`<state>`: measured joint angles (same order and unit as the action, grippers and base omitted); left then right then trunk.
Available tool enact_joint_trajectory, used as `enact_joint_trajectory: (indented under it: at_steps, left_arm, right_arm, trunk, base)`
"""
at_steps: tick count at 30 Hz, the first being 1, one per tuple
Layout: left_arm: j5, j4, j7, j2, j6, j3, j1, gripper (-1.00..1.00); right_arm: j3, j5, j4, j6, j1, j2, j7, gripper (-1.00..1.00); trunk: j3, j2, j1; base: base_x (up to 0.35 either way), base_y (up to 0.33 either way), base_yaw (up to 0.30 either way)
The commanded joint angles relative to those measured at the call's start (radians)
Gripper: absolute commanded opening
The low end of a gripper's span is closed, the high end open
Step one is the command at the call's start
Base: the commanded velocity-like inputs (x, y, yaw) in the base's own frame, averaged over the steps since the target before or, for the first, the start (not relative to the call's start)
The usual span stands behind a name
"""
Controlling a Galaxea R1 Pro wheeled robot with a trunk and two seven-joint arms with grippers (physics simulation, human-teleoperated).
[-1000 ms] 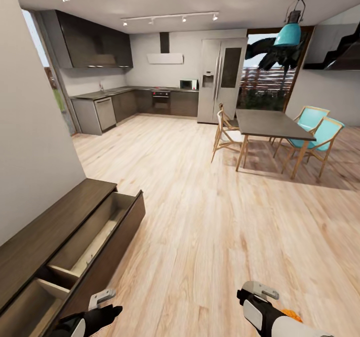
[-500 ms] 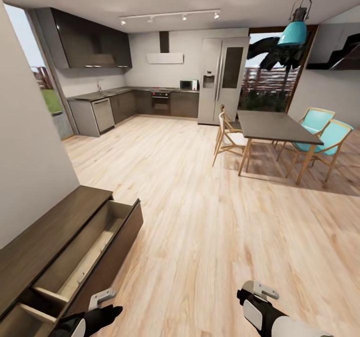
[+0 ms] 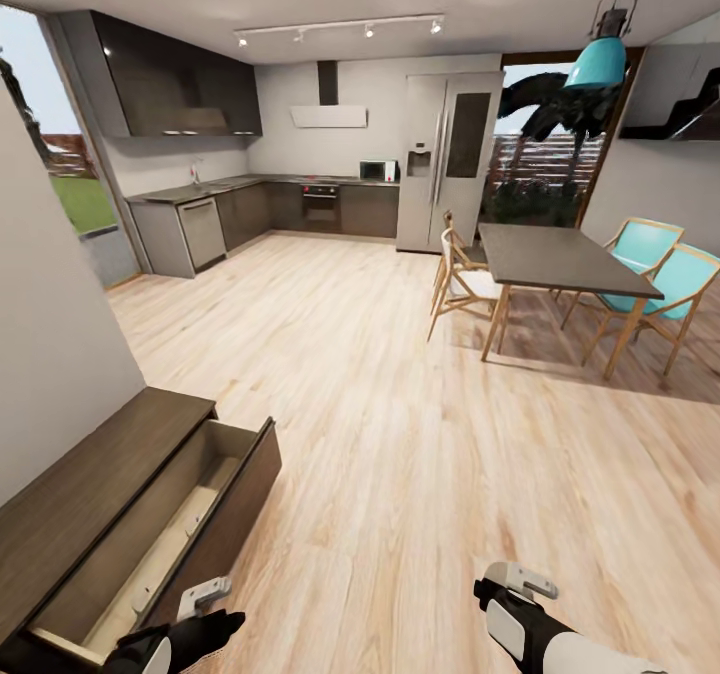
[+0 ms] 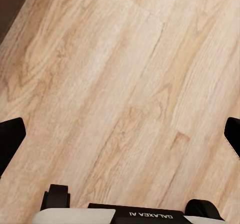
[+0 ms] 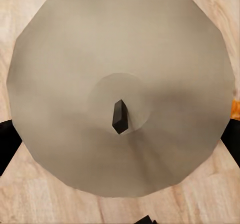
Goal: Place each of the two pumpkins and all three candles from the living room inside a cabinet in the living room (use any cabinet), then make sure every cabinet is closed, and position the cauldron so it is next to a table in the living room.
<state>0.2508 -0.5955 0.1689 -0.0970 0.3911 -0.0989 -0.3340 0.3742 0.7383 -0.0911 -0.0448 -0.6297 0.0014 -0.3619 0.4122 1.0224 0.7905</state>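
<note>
Right gripper: I see its dark fingers either side of a candle, clamped on it; the pale top and small black wick fill my wrist camera.
Left gripper: my fingers stand wide apart over the bare wood floor, holding nothing.
Cabinet: the dark-brown console sits along the wall at my left, one drawer pulled out, beige inside.
Pumpkin: I catch an orange sliver just past the candle's edge.
Ahead: dining table with chairs, well apart from me.
</note>
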Motion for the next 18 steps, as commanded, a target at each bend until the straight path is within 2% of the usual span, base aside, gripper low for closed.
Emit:
enact_joint_trajectory:
  at_steps: [1,18]
  left_arm:
    - [0.005,-0.001,0.003,0.0,0.008,-0.004,0.0,1.0]
    - [0.005,-0.001,0.003,0.0,0.008,-0.003,0.0,1.0]
  right_arm:
    - [0.009,0.009,0.0,-0.004,-0.001,0.0,-0.003,-1.0]
    - [0.009,0.009,0.001,-0.004,-0.001,0.0,-0.003,-1.0]
  trunk:
    - [0.001,0.001,0.001]
    - [0.001,0.001,0.001]
  base:
    - [0.325,0.0,0.0]
    - [0.325,0.0,0.0]
